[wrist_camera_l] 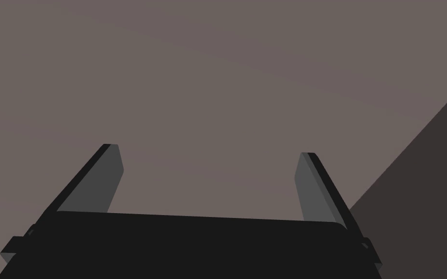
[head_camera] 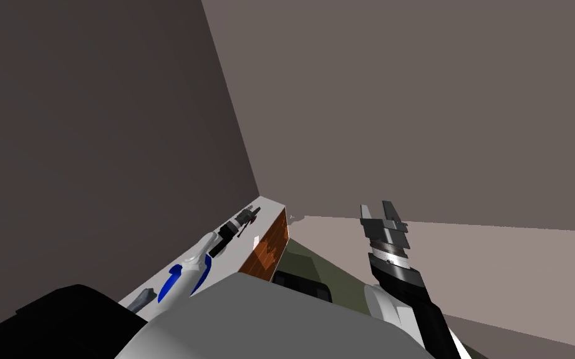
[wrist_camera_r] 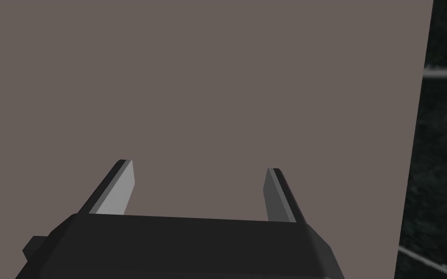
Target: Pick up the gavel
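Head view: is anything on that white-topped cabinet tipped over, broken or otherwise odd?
Nothing stands out. The white-topped cabinet looks intact; its slant is the camera's. My left gripper reaches along its top, open and empty.

Two plain walls meet in a corner: the left wall point(head_camera: 93, 124) is a dark brownish grey and the right wall point(head_camera: 436, 93) a lighter shade of the same colour. A long, narrow tabletop point(head_camera: 270, 212) with a pale top runs along the darker wall, and its far end reaches the corner. A small white slip point(head_camera: 255, 240) lies on it near the outer edge. Its side panel point(head_camera: 266, 252) is glossy reddish-brown wood. Beside that panel lies an olive-green patch point(head_camera: 310, 260), with a low black block point(head_camera: 302, 283) on it. Past the patch the lower part of the wall is pale pinkish brown. In the right wrist view a dark speckled strip point(wrist_camera_r: 443, 145) crossed by pale lines borders the wall's edge.
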{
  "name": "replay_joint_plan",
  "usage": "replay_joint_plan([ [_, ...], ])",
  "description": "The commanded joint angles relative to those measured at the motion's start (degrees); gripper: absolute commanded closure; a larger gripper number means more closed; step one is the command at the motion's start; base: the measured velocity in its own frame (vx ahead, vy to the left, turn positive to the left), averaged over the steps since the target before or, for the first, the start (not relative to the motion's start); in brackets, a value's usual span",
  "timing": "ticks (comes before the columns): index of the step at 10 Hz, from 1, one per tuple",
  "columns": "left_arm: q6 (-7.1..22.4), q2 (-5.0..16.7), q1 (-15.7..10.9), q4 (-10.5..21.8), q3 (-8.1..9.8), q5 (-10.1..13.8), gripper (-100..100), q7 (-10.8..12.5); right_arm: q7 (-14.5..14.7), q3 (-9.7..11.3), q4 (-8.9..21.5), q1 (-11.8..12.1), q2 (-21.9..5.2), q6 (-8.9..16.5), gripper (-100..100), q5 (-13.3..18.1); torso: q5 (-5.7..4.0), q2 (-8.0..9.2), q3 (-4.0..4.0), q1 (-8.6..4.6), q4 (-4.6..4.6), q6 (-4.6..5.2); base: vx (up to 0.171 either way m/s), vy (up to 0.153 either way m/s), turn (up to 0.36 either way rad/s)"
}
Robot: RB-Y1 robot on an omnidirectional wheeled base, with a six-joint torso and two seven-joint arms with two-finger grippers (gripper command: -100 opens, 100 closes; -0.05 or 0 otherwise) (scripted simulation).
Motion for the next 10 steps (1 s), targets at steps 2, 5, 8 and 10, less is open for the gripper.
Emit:
replay_joint_plan([
  [2, -0.6, 1.4, -0.6, 3.5, 1.54, -4.0, -100, 1.0, 0.0, 0.0, 0.0, 0.0, 0.0, 0.0, 0, 0.0, 0.0, 0.03, 0.02, 0.02, 0.01, 0.04, -0.045, 0.029, -0.156],
  [5, -1.1, 2.5, -1.4, 7.2, 2.78, -7.4, -100, 1.8, 0.0, 0.0, 0.0, 0.0, 0.0, 0.0, 0, 0.0, -0.01, -0.03, -0.02, -0.02, -0.01, 0.05, -0.03, 0.02, -0.129],
  [8, -1.5, 3.6, -2.1, 10.5, 4.03, -10.6, -100, 2.5, 0.0, 0.0, 0.0, 0.0, 0.0, 0.0, 0, 0.0, 0.02, 0.01, 0.0, 0.06, 0.0, -0.01, -0.035, 0.032, -0.113],
  [10, -1.9, 4.6, -2.8, 13.8, 5.28, -13.8, -100, 3.3, 0.0, 0.0, 0.0, 0.0, 0.0, 0.0, 0, 0.0, -0.01, -0.03, -0.02, -0.05, -0.01, 0.06, -0.038, 0.017, -0.198],
])
